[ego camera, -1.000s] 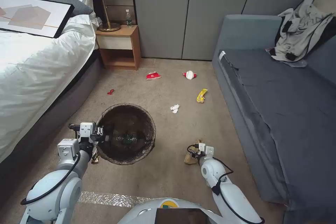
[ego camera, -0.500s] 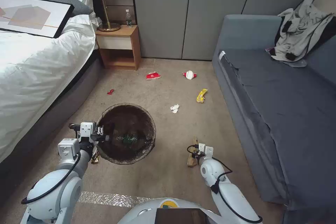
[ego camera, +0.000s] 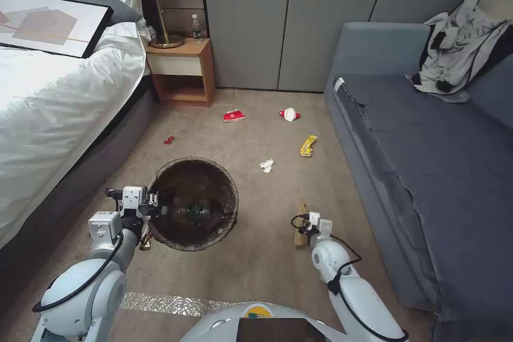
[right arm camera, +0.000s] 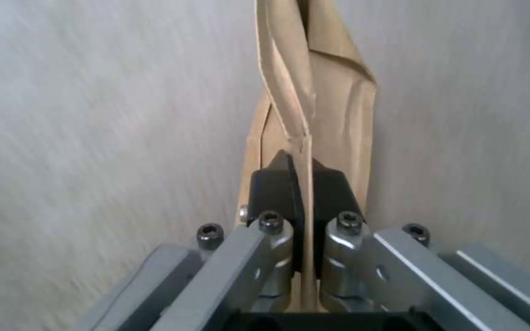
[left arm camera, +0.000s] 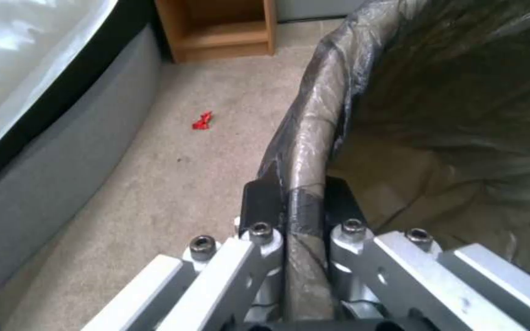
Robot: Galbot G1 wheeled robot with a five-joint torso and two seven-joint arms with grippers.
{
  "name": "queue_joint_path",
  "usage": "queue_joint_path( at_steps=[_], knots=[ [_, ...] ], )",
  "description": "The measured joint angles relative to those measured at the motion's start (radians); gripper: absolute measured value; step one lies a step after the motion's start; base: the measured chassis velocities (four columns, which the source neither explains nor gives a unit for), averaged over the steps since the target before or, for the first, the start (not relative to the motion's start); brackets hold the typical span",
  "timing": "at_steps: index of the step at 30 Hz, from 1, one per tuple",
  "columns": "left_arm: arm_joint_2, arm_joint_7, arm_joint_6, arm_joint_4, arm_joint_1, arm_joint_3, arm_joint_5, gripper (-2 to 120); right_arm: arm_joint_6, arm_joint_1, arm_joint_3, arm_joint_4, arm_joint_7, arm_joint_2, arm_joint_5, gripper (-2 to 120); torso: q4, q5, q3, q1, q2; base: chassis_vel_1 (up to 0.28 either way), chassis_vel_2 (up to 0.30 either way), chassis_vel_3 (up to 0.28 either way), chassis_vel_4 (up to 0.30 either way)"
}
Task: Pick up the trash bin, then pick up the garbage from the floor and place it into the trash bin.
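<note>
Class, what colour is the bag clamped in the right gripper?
Light brown; the paper bag shows best in the right wrist view.

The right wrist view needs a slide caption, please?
Right gripper fingers shut on the brown paper bag above carpet.

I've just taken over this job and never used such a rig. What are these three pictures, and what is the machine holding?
You are looking at a two-armed wheeled robot in a bedroom. The wide picture comes from its head, looking down at the carpet between a bed and a sofa. The other two come from cameras on its wrists.

The left hand is clamped on the rim of the bin; the left wrist view shows its fingers pinching the bag-covered rim. A bottle lies inside.

The right hand grips a brown paper bag.

On the carpet: a tissue, a yellow wrapper, two red-and-white packets and a red scrap.
</note>
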Motion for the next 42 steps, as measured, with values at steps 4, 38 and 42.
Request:
queue_joint_path(
  at_steps=[4,38,42],
  knots=[
    [-0.001,0.0,0.0,-0.001,0.002,0.0,0.0,3,-0.008,-0.029,0.02,0.148,-0.029,-0.052,0.002,0,0.0002,0.0,0.0,0.0,0.0,0.0,0.0,0.0,0.0],
    [0.003,0.0,0.005,0.009,-0.002,0.024,0.012,3,-0.1,0.246,-0.144,0.76,-0.323,-0.4,0.358,0,0.0003,-0.0001,0.0,0.0,0.0,0.0,0.0,0.0,0.0],
    [0.002,-0.001,0.006,0.015,-0.006,0.029,0.013,3,-0.111,0.302,-0.234,0.768,-0.322,-0.401,0.375,0,0.0002,-0.0003,0.0,0.0,0.0,0.0,0.0,0.0,0.0]
  ],
)
